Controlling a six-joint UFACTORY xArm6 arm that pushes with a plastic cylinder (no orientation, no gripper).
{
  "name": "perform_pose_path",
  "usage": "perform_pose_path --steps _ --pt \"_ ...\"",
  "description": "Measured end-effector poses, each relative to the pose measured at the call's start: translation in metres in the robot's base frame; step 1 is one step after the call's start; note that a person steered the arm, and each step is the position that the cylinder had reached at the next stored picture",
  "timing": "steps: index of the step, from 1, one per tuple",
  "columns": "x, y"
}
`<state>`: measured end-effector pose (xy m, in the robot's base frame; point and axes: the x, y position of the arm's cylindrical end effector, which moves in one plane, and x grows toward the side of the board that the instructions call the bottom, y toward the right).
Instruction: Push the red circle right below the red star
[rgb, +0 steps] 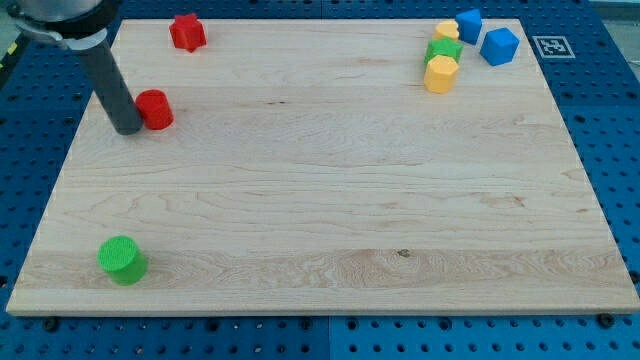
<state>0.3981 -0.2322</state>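
The red circle (155, 108) lies on the wooden board near the view's upper left. The red star (187, 32) sits near the board's top edge, above the circle and a little to its right. My tip (128, 127) rests on the board right against the circle's left side, touching it or nearly so. The dark rod rises up and to the left from the tip.
A green circle (122, 260) lies at the lower left. At the upper right is a cluster: a green star (444, 49), two yellow blocks (440, 73) (447, 31) and two blue blocks (468, 24) (499, 45). The wooden board (330, 200) sits on a blue pegboard.
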Motion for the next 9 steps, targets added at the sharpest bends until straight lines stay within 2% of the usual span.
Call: perform_pose_path --steps 4,8,9 --pt "-0.021 0.056" --pt "-0.107 0.078" --pt "-0.063 0.090"
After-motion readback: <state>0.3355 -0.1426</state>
